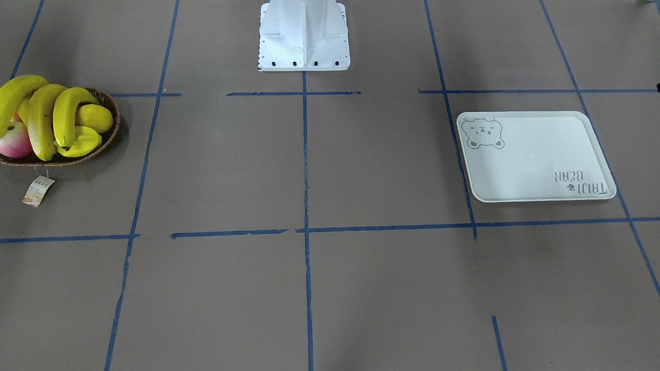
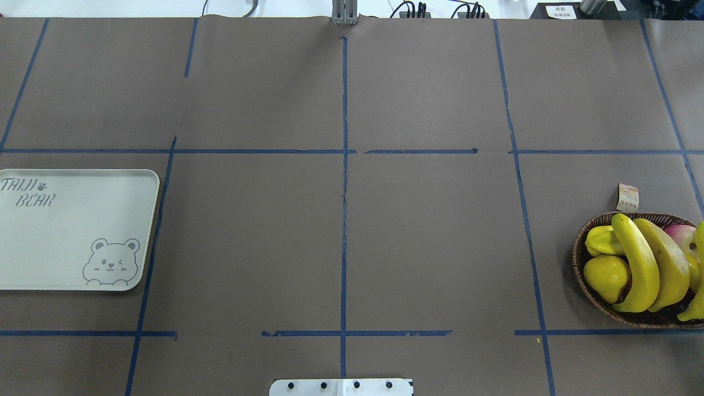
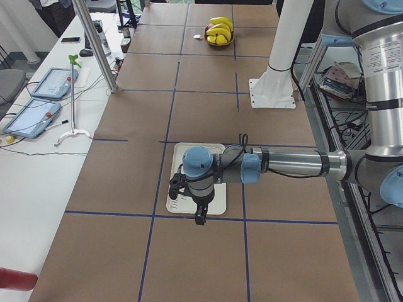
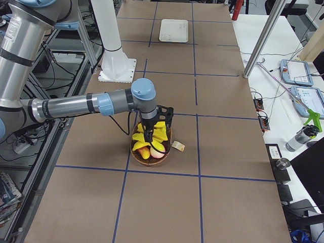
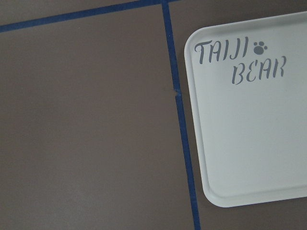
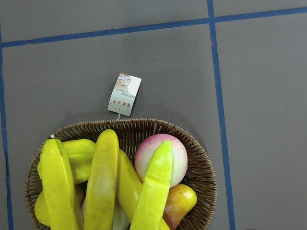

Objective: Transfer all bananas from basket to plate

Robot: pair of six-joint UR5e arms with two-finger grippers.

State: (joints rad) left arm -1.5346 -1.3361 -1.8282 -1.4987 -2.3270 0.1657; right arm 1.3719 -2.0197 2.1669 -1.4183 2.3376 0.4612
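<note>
Bananas (image 6: 102, 184) heaped in basket (image 6: 204, 177) at right end of bench (image 2: 247, 247); plate (image 2: 60, 242) bare, far left.
Likely light, stiff, smooth-skinned, slippery. Take top banana mid-length, across its width.
Right gripper (image 4: 150, 137) above basket, left gripper (image 3: 199, 214) above plate. Cannot tell whether either is apart or together.

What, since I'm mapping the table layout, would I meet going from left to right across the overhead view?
plate → white robot base → basket holding the bananas
</note>
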